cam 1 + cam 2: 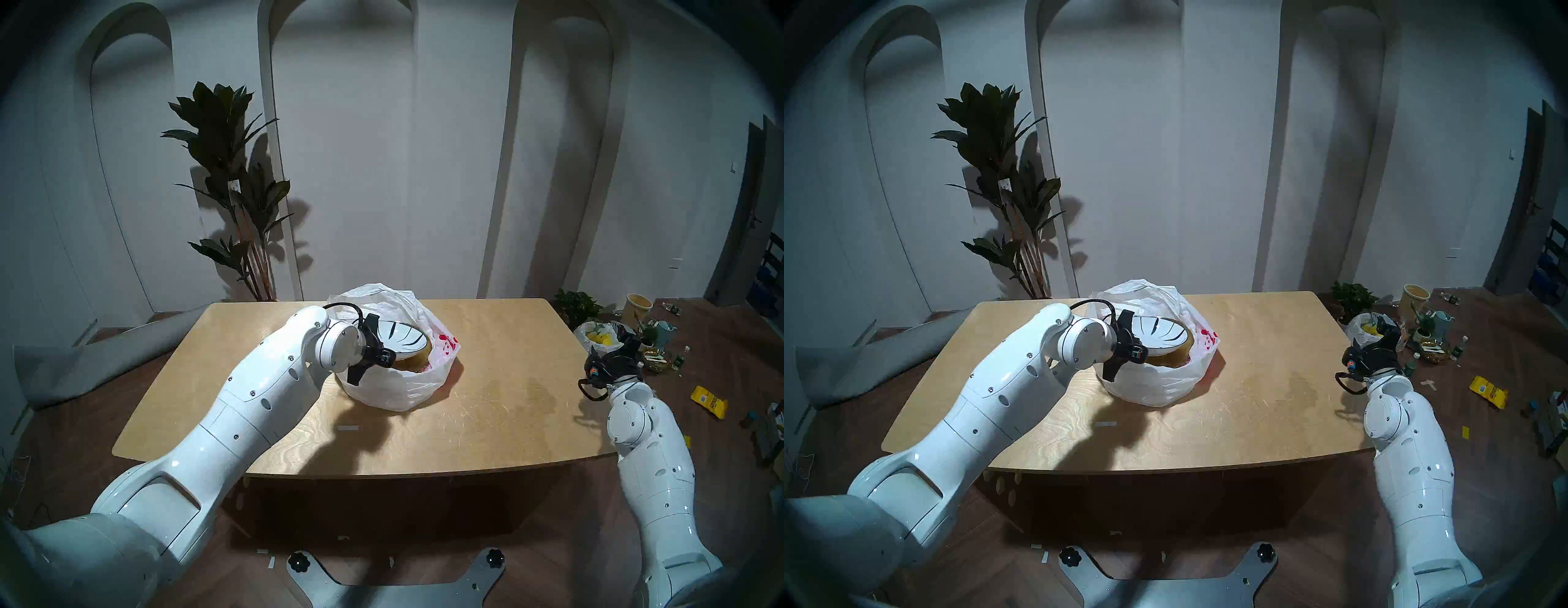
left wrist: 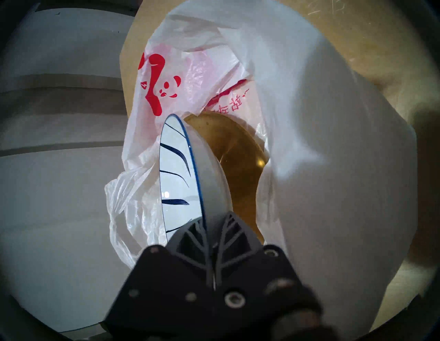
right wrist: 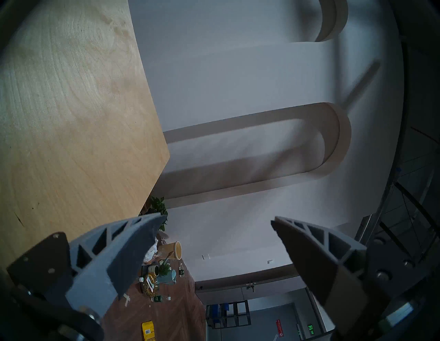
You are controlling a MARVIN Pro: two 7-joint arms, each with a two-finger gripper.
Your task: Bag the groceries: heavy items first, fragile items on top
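The white ceramic plate with dark stripes (image 1: 403, 337) hangs tilted over the mouth of the white plastic bag (image 1: 394, 390), which stands mid-table. My left gripper (image 2: 209, 221) is shut on the plate's near rim, seen edge-on in the left wrist view (image 2: 176, 171). The gold metal plate (image 2: 238, 152) lies inside the bag just below the striped one, and only its edge (image 1: 418, 361) shows from the head. My right gripper (image 3: 219, 219) is open and holds nothing. It hovers past the table's right edge (image 1: 615, 348), pointing away from the bag.
The wooden table (image 1: 488, 416) carries only the bag and a small white strip (image 1: 348, 428). Clutter lies on the floor at the right: a paper cup (image 1: 637, 306), a bag of items (image 1: 598, 335), bottles and a yellow packet (image 1: 708, 401). A potted plant (image 1: 233, 178) stands behind the table's left.
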